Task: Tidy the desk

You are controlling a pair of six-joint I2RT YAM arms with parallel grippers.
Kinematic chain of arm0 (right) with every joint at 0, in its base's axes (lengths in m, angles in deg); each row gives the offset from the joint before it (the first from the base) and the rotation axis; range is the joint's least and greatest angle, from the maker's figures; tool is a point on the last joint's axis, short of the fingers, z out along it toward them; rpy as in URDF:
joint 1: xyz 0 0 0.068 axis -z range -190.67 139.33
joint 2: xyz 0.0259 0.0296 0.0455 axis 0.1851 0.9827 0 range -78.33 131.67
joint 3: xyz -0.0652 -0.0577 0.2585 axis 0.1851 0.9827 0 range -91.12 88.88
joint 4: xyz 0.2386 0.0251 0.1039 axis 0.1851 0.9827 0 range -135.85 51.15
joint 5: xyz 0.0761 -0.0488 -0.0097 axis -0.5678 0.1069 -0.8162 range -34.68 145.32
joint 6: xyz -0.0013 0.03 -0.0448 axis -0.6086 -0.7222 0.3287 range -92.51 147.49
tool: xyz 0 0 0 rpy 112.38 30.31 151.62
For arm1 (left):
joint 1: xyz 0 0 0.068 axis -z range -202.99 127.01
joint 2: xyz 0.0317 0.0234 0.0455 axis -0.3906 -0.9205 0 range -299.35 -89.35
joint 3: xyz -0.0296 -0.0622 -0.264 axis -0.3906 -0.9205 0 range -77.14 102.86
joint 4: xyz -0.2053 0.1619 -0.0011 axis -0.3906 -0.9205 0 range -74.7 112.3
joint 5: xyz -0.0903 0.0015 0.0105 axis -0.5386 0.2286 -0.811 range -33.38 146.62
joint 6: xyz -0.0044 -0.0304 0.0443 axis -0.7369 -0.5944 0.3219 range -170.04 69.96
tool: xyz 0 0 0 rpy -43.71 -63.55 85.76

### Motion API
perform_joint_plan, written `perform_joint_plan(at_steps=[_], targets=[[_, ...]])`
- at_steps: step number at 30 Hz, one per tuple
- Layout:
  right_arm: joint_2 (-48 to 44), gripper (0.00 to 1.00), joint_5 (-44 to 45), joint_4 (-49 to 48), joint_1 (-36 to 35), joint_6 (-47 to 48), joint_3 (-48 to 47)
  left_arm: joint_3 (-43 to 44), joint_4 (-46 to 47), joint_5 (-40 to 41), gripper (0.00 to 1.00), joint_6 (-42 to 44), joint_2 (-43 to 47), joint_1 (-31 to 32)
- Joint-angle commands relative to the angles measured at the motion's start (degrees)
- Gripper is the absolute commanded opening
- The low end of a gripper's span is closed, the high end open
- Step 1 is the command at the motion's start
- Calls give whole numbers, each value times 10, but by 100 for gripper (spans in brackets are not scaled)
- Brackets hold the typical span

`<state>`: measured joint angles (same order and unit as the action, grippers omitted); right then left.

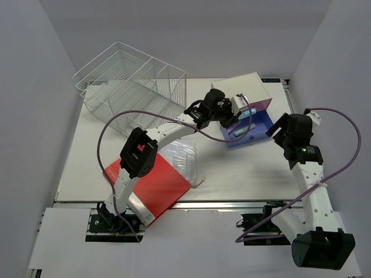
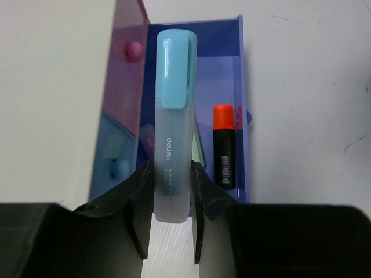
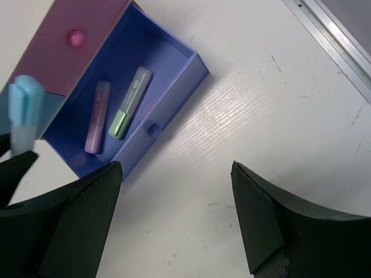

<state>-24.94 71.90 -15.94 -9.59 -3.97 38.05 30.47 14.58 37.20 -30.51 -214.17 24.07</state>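
The white desk (image 1: pixel 232 174) bears a small white drawer box (image 1: pixel 246 87) at the back right, with its blue drawer (image 1: pixel 258 128) pulled open. My left gripper (image 1: pixel 239 110) is shut on a light blue highlighter (image 2: pixel 173 116) and holds it above the open drawer (image 2: pixel 223 75). An orange highlighter (image 2: pixel 224 145) lies in the drawer, and a green one (image 2: pixel 199 147) is partly hidden behind the held one. The right wrist view shows a pink highlighter (image 3: pixel 97 116) and a green highlighter (image 3: pixel 130 101) in the drawer (image 3: pixel 168 52). My right gripper (image 1: pixel 277 130) is open and empty, above bare desk (image 3: pixel 261 116) right of the drawer.
A white wire basket (image 1: pixel 124 87) stands at the back left. A red folder (image 1: pixel 152 185) and a clear plastic sleeve (image 1: pixel 179 156) lie at the front left. A metal rail (image 1: pixel 220 204) runs along the front edge. The box's pink drawer (image 2: pixel 124 69) is shut.
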Motion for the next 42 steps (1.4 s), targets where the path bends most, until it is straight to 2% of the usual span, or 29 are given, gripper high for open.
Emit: perform_joint_plan(at_steps=[1,3,4,5,8,17,19,22,25,27,30,31,34,42], targets=[[-11,82,23,-6,3,-6,6,63,12,-8,20,-35,-27,5],[-9,82,22,-3,4,-4,7,78,9,-1,26,-36,-40,10],[-9,82,22,-2,4,-3,6,81,10,15,33,-41,-44,13],[-10,82,21,0,5,-1,6,81,14,23,48,-46,-46,14],[-10,82,14,0,5,5,7,79,20,42,72,-64,-46,14],[9,83,-44,-12,5,52,23,90,-2,97,90,-180,4,14],[21,83,-54,-18,4,59,29,83,-12,106,98,-220,33,13],[35,82,-69,-31,5,66,37,54,-26,123,98,-261,78,12],[49,82,-80,-44,5,74,43,61,-48,182,98,-328,93,3],[57,82,-85,-48,5,77,45,90,-90,220,98,-399,80,-24],[69,81,-97,-61,4,83,52,162,-136,195,98,-482,27,-70],[73,79,-102,-65,5,86,52,201,-147,175,98,-490,-4,-76],[79,79,-108,-75,5,94,49,264,-161,185,98,-499,-45,-81],[85,79,-123,-95,5,97,59,255,-127,209,98,-527,-101,-92]])
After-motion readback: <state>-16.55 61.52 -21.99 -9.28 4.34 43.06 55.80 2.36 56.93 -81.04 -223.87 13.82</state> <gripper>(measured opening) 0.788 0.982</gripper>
